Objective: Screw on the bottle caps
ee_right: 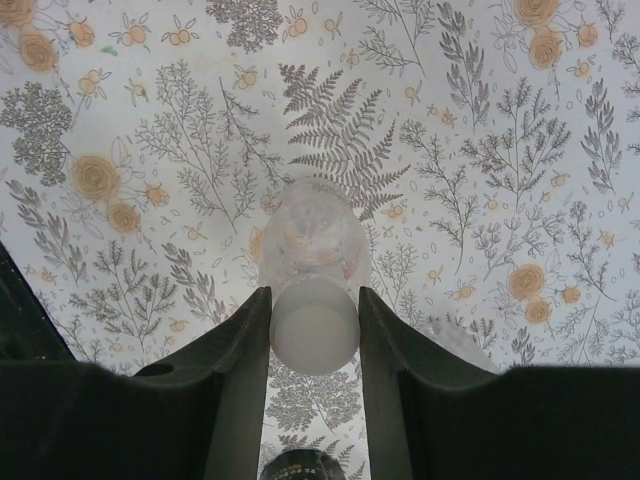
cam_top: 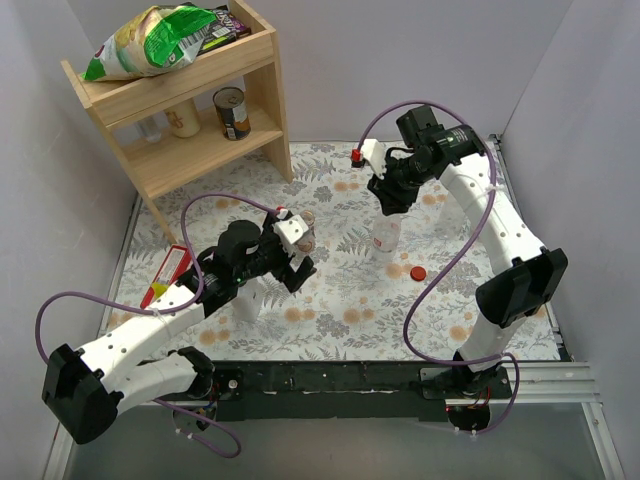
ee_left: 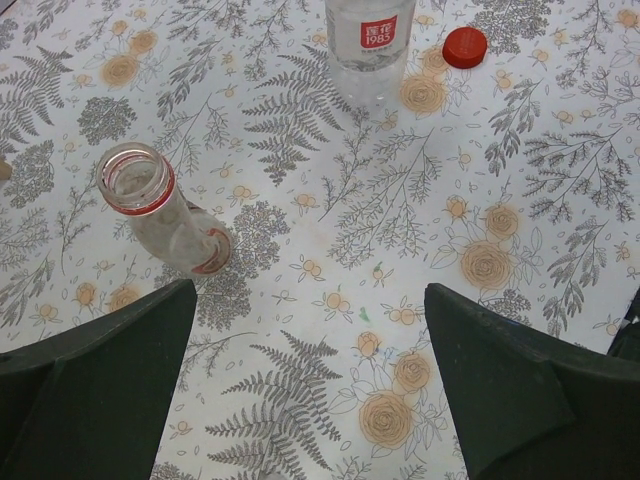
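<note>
A clear bottle with a red-and-white label (cam_top: 384, 240) stands mid-table; its label also shows in the left wrist view (ee_left: 370, 38). My right gripper (cam_top: 389, 207) is directly above it. In the right wrist view the right gripper (ee_right: 313, 310) is shut on a pale round cap (ee_right: 314, 335) at the top of this bottle (ee_right: 312, 235). A loose red cap (cam_top: 417, 272) lies on the cloth to the bottle's right (ee_left: 464, 47). A small clear uncapped bottle with a red neck ring (ee_left: 150, 200) stands near my left gripper (cam_top: 297, 265). The left gripper (ee_left: 310, 300) is open and empty above the cloth.
A wooden shelf (cam_top: 200, 110) with a can, jars and snack bags stands at the back left. A red-and-yellow box (cam_top: 165, 277) lies at the cloth's left edge. A white opaque bottle (cam_top: 248, 300) stands under my left arm. White walls enclose the table.
</note>
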